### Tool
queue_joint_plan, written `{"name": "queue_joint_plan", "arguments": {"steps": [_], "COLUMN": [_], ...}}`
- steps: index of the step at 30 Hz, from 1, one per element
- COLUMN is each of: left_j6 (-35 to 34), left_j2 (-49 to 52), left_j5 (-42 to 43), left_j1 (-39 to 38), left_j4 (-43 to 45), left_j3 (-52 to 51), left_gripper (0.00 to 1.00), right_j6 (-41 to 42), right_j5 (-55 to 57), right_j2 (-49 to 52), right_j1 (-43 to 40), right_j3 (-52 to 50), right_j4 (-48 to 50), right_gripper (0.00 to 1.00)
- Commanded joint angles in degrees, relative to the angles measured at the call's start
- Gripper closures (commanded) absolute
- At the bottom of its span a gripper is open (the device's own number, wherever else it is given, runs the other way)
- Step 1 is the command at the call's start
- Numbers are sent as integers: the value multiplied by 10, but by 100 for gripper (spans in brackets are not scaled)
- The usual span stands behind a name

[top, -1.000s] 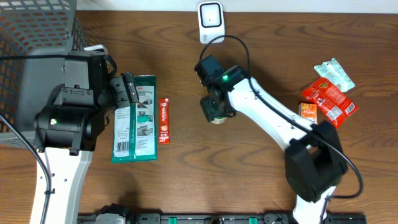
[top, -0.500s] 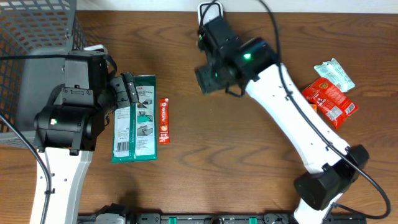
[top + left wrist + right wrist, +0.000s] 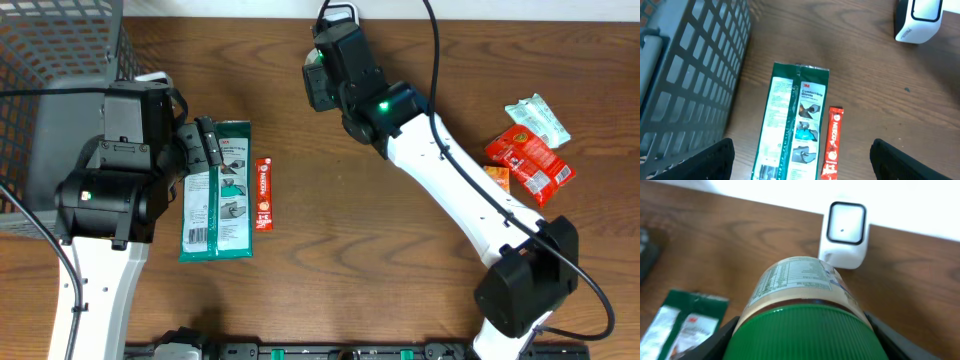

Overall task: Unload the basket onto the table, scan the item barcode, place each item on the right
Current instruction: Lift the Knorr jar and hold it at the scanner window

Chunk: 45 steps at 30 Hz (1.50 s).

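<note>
My right gripper is shut on a jar with a ribbed green lid and a cream label, one finger on each side of the lid. The jar's far end points at the white scanner, just short of it, with the printed nutrition panel facing up. No barcode shows. From overhead, the right gripper is at the table's back edge, and the arm covers most of the scanner. My left gripper stands open and holds nothing, above a green glove packet and a red tube.
A grey wire basket fills the back left corner. At the right lie a red packet, a white-green packet and a small orange box. The glove packet and red tube lie left of centre.
The right arm has carried the jar from the middle of the table up and back to the scanner. The left arm has stayed still.
</note>
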Motion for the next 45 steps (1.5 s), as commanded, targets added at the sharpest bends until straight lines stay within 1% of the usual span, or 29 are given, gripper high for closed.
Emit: {"name": "queue_joint_plan", "arguments": {"steps": [1, 5, 7, 8, 9, 11, 14, 17, 19, 22, 26, 29, 34, 37, 42, 45], "left_j6": [-5, -5, -5, -5, -5, -5, -5, -5, -5, -5, -5, -5, -5, -5, -5, -5], "left_j2": [1, 1, 1, 1, 1, 1, 1, 1, 1, 1, 1, 1, 1, 1, 1, 1], "left_j5": [-5, -5, -5, -5, -5, -5, -5, -5, -5, -5, -5, -5, -5, -5, -5, -5], "left_j1": [1, 1, 1, 1, 1, 1, 1, 1, 1, 1, 1, 1, 1, 1, 1, 1], "left_j4": [0, 0, 0, 0, 0, 0, 0, 0, 0, 0, 0, 0, 0, 0, 0, 0], "left_j3": [3, 3, 3, 3, 3, 3, 3, 3, 3, 3, 3, 3, 3, 3, 3, 3], "left_gripper": [13, 13, 13, 13, 13, 13, 13, 13, 13, 13, 13, 13, 13, 13, 13, 13], "right_j6": [-69, -84, -83, -83, -82, -81, -81, -72, -61, -42, -45, -44, -42, -42, -30, -7], "right_j5": [59, 59, 53, 47, 46, 46, 45, 31, 18, 11, 11, 2, -8, -8, -8, -9], "right_j2": [-9, 2, 14, 20, 25, 36, 61, 97, 125, 167, 219, 254, 287, 296, 306, 319], "right_j1": [-20, -31, -39, -44, -48, -56, -66, -75, -81, -91, -100, -100, -100, -100, -104, -108], "right_j3": [-33, -58, -56, -49, -38, 1, 79, 151, 182, 200, 200, 200, 200, 200, 200, 200], "right_j4": [105, 198, 219, 218, 211, 182, 138, 96, 82, 84, 149, 217, 309, 344, 374, 391], "right_gripper": [74, 80, 80, 82, 83, 83, 82, 83, 84, 84, 88, 92, 95, 96, 96, 96]}}
